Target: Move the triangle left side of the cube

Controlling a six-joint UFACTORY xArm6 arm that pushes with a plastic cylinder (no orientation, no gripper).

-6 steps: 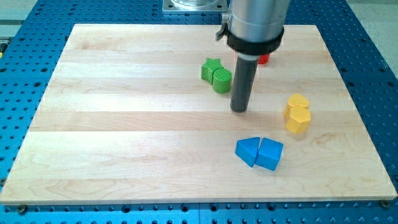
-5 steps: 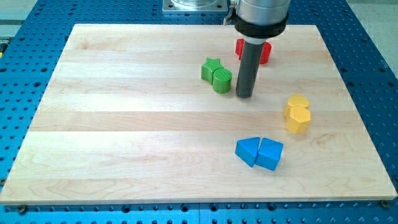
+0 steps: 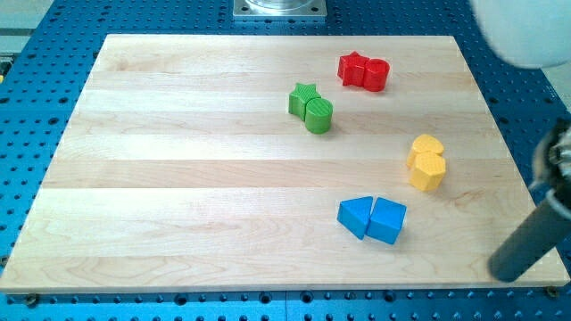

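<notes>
A blue triangle [image 3: 355,216] lies on the wooden board [image 3: 178,178] at the lower right, touching the left side of a blue cube [image 3: 388,220]. My tip [image 3: 504,274] is at the view's lower right corner, at the board's right edge, well to the right of and slightly below both blue blocks. It touches no block.
A green star [image 3: 302,96] and a green cylinder [image 3: 318,115] sit together above the middle. Two red blocks [image 3: 363,70] lie near the top edge. Two yellow blocks [image 3: 427,162] stand at the right, above the blue pair. A blue perforated table [image 3: 36,303] surrounds the board.
My tip was beside the green blocks near the board's top middle. It has swung far down and to the right, to the board's lower right edge. No block has moved.
</notes>
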